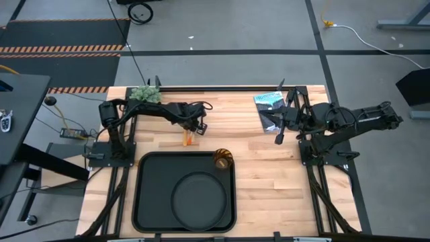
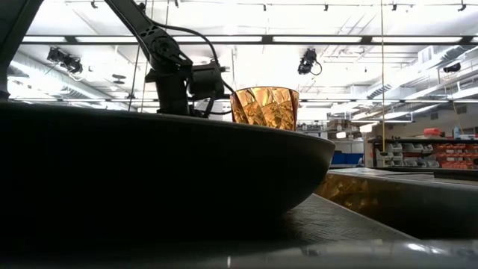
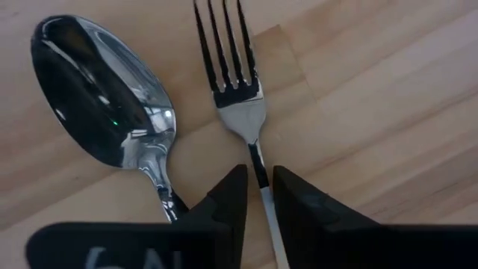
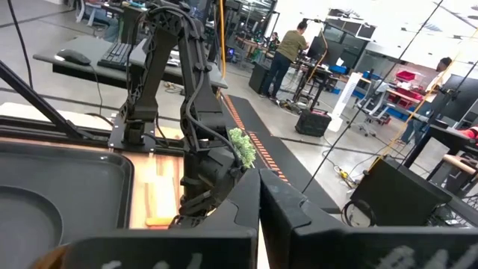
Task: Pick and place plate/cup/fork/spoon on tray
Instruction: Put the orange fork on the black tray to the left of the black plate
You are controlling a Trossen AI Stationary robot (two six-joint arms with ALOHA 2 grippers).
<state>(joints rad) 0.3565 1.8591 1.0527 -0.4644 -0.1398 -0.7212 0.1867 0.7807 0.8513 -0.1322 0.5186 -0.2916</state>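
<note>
The fork (image 3: pixel 231 67) and the spoon (image 3: pixel 104 90) lie side by side on the wood just beyond the tray's far edge, their orange handles (image 1: pixel 188 138) showing in the high view. My left gripper (image 1: pixel 195 128) stands over them, closing on the fork (image 3: pixel 260 187). The black tray (image 1: pixel 144 195) sits at the near middle of the table. The round black plate (image 1: pixel 199 199) lies in the tray, and the amber cup (image 1: pixel 222 158) stands upright at its far right corner. The cup also shows in the low view (image 2: pixel 264 106). My right gripper (image 1: pixel 278 138) waits, shut and empty, at the far right. My left gripper has the fork's thin metal neck (image 3: pixel 258 166) between its two fingers (image 3: pixel 233 196), below the tines. The fingers come from above, pointing down, one on each side of the neck. The fork lies flat on the table. The handle end sticks out past the fingers.
A small green plant (image 1: pixel 144 94) sits at the far left edge. A blue-and-dark-grey booklet (image 1: pixel 271 107) lies at the far right by my right arm. Bare wood (image 1: pixel 269 181) lies right of the tray. People stand in the room beyond the table.
</note>
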